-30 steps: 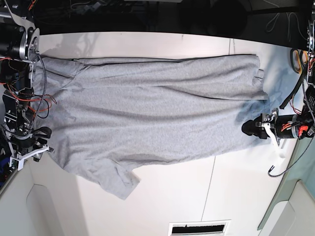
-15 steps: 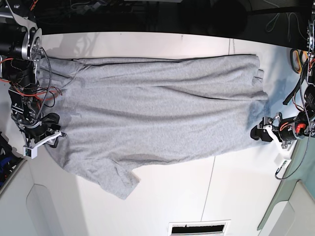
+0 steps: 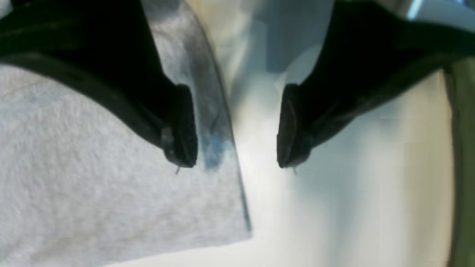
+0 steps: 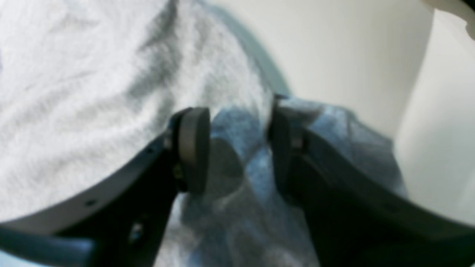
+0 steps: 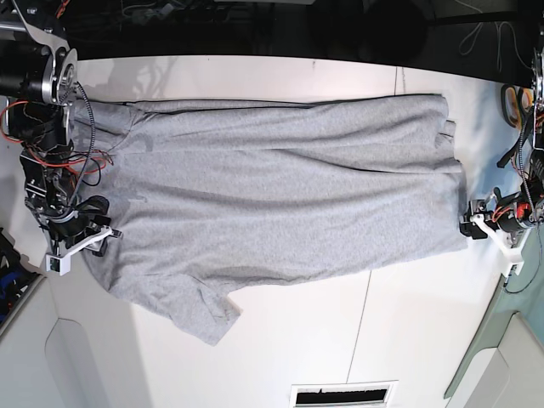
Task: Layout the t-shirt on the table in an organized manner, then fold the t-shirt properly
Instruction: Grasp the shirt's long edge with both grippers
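The grey t-shirt (image 5: 280, 187) lies spread flat across the white table (image 5: 408, 323), with one sleeve (image 5: 204, 314) pointing toward the near edge. No lettering shows. At the right, my left gripper (image 5: 473, 228) is open just off the hem. In the left wrist view the left gripper (image 3: 234, 163) holds nothing, and the hem corner (image 3: 207, 207) lies in the open, below the gap between the fingertips. My right gripper (image 5: 89, 228) is at the shirt's left end. In the right wrist view the right gripper (image 4: 237, 148) has its pads apart over shadowed cloth (image 4: 237, 207).
A thin dark seam (image 5: 364, 314) crosses the table. A slotted vent (image 5: 344, 395) sits at the near edge. Raised white panels stand at the lower left (image 5: 76, 365) and lower right (image 5: 518, 365). Cables and an orange-handled tool (image 5: 512, 102) lie at the far right.
My left gripper opened and drew back to the right, off the hem. My right gripper moved in from beside the table onto the shirt's left end. The shirt lies as before.
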Controlling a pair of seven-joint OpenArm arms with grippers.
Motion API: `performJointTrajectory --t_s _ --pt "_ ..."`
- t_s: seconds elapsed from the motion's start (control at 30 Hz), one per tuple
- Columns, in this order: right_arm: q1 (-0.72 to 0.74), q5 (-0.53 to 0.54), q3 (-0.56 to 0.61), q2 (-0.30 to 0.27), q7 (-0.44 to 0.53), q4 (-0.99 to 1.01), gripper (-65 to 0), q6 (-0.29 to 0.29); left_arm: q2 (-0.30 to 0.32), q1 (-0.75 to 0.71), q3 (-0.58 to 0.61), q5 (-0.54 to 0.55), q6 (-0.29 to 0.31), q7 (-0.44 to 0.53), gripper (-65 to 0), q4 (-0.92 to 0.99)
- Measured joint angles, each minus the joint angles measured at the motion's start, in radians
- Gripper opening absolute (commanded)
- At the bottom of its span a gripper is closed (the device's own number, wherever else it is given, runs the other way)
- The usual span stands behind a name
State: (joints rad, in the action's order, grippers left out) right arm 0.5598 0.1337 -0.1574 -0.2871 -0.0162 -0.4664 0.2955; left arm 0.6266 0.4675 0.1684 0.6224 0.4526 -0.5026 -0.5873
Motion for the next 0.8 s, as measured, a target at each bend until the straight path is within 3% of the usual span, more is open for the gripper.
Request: performJointTrajectory --t_s 0.23,0.47,0.57,0.63,0.7,0.77,0.8 --pt "0.000 0.000 0.000 0.000 0.000 0.000 -38.1 0.002 -0.036 0.031 -0.032 0.016 0.003 0.033 -27.1 0.105" --pt "0.000 0.000 0.000 0.000 -0.002 0.000 -38.1 0.002 -0.111 0.046 -0.035 -0.020 0.004 0.058 -27.2 0.115" --pt "0.000 0.000 0.000 0.000 -0.002 0.000 -38.1 0.002 -0.111 0.045 -0.036 -0.018 0.053 0.042 -29.0 0.115" --pt "0.000 0.000 0.000 0.000 -0.003 0.000 -38.4 0.002 -0.109 0.045 -0.037 -0.020 0.057 0.037 -37.3 0.115" --pt "0.000 0.000 0.000 0.000 -0.003 0.000 -42.1 0.002 -0.109 0.045 -0.037 -0.018 0.057 0.023 -51.8 0.116" --pt "0.000 0.000 0.000 -0.001 -0.003 -0.004 -53.3 0.002 -0.111 0.043 -0.037 -0.018 0.069 0.013 -65.0 0.116" --pt "0.000 0.000 0.000 -0.001 -0.003 -0.008 -60.3 0.001 -0.112 0.043 -0.037 -0.016 0.088 0.013 -65.0 0.116"
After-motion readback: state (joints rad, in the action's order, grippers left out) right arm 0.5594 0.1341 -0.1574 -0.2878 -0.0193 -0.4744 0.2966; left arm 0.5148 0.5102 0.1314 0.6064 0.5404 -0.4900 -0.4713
